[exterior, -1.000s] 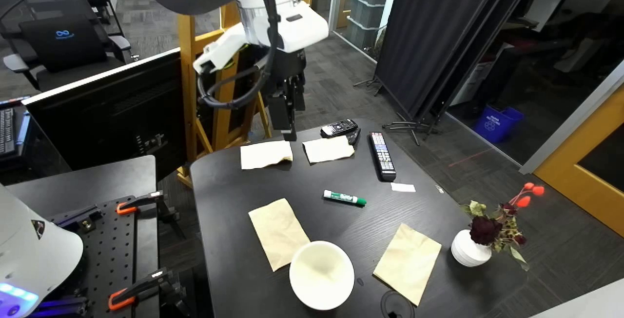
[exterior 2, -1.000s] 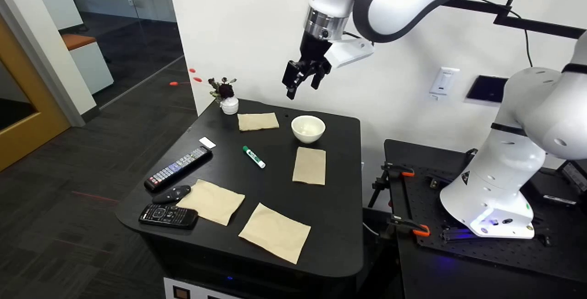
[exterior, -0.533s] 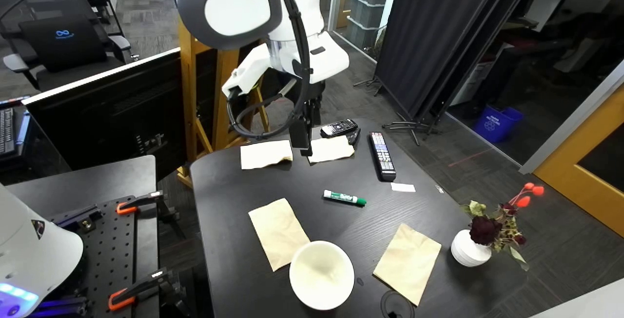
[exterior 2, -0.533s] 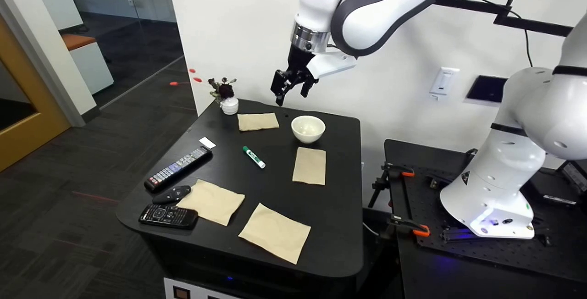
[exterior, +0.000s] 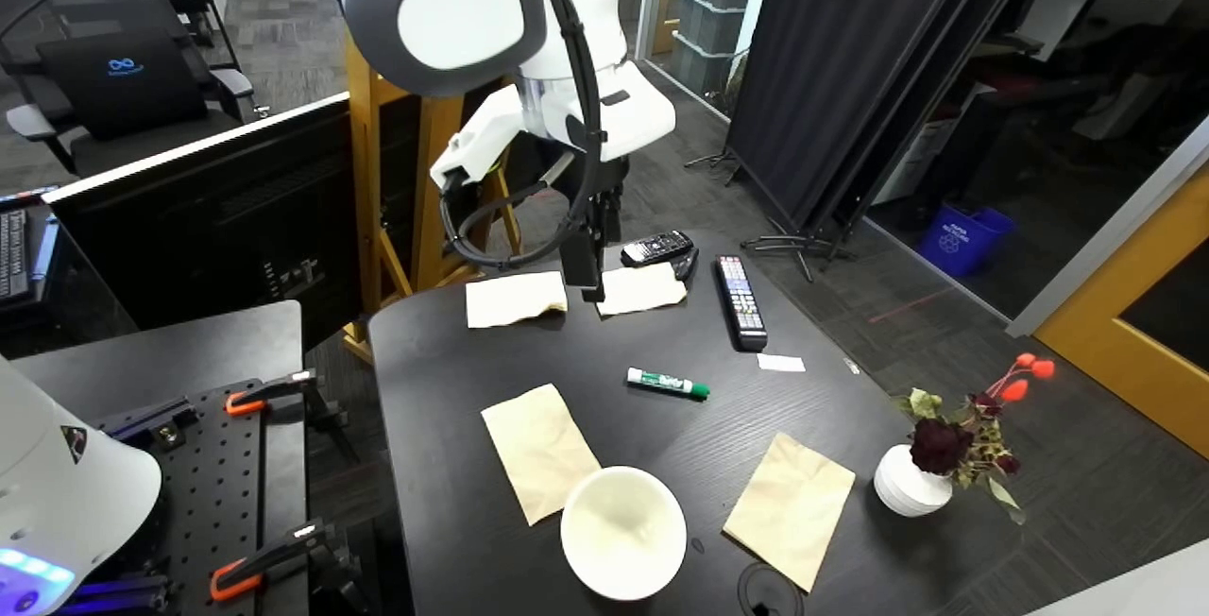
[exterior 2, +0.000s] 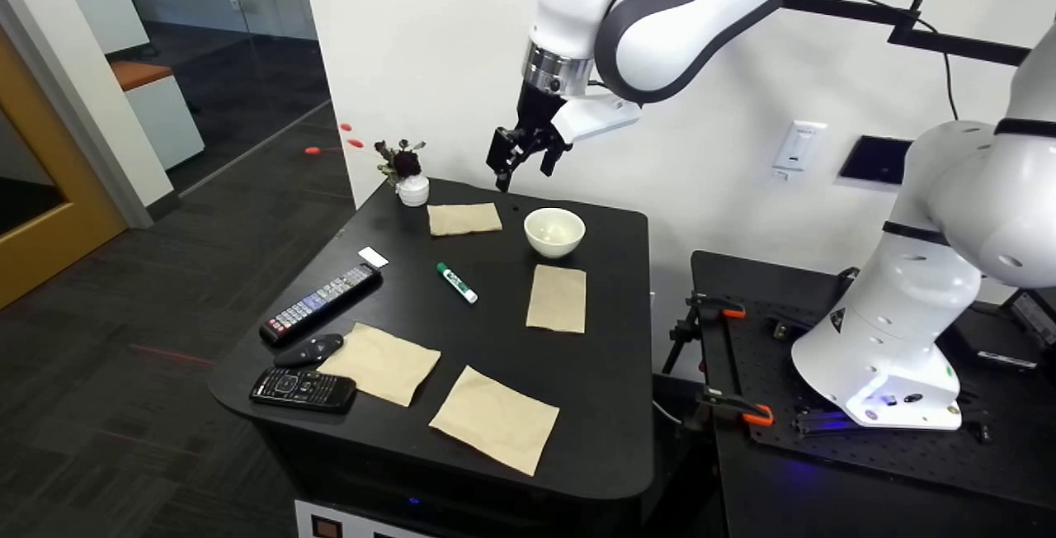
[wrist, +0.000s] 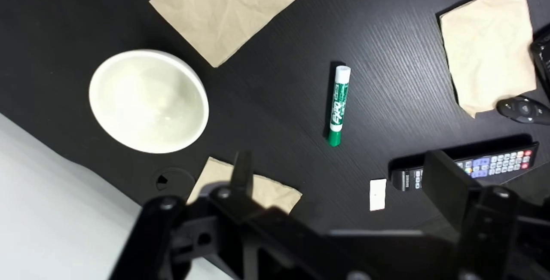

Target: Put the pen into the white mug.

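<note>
The pen is a green and white marker with a green cap, lying flat on the black table in both exterior views (exterior: 668, 384) (exterior 2: 457, 283) and in the wrist view (wrist: 339, 104). The white mug, round and bowl-like without a visible handle, stands upright in both exterior views (exterior: 623, 533) (exterior 2: 554, 233) and in the wrist view (wrist: 149, 101). Only pale inner wall shows inside it. My gripper (wrist: 338, 157) is open, with nothing between its fingers. In an exterior view the gripper (exterior 2: 525, 177) hangs well above the table, apart from both pen and mug.
Several tan paper sheets (exterior 2: 557, 299) lie on the table, one beside the mug. A long black remote (exterior: 741, 302), a smaller remote (exterior 2: 303, 389) and a white card (exterior: 781, 364) lie there too. A white flower pot (exterior: 912, 481) stands near the edge. A wall (exterior 2: 429, 68) rises behind.
Between one second and half a second ago, the arm moved lower and further over the table; since then it has barely moved. Pen and mug stayed in place.
</note>
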Tool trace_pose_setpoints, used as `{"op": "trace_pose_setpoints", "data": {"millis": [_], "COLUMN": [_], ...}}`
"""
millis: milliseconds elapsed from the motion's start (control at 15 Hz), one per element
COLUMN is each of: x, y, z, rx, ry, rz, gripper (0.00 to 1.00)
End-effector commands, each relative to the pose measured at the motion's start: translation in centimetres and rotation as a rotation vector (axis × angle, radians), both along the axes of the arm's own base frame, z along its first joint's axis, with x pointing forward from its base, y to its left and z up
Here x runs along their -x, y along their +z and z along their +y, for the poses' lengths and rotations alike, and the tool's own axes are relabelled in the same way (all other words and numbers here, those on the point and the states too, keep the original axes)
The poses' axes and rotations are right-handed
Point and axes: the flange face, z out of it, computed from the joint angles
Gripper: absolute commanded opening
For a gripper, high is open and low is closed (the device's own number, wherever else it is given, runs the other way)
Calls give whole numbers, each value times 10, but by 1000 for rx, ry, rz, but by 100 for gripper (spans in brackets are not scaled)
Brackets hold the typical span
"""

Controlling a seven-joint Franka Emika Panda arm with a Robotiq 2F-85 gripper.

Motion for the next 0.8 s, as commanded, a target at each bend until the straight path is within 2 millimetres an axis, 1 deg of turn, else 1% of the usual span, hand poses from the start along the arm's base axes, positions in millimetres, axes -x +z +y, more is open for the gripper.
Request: {"op": "trace_pose_setpoints", "data": {"millis": [0,133,400,600,733], "x": [-15,-23,-45,-64,-77], "y": [-10,-19,-41,-62,-77], "z": [-1,-5,-18,-29,-32], "rx": [12,15,15,9,7], "ry": [-25,-40,-78,-97,-101], "rz": [-17,-15,-21,-5,6], "gripper": [100,100,100,100,100]}}
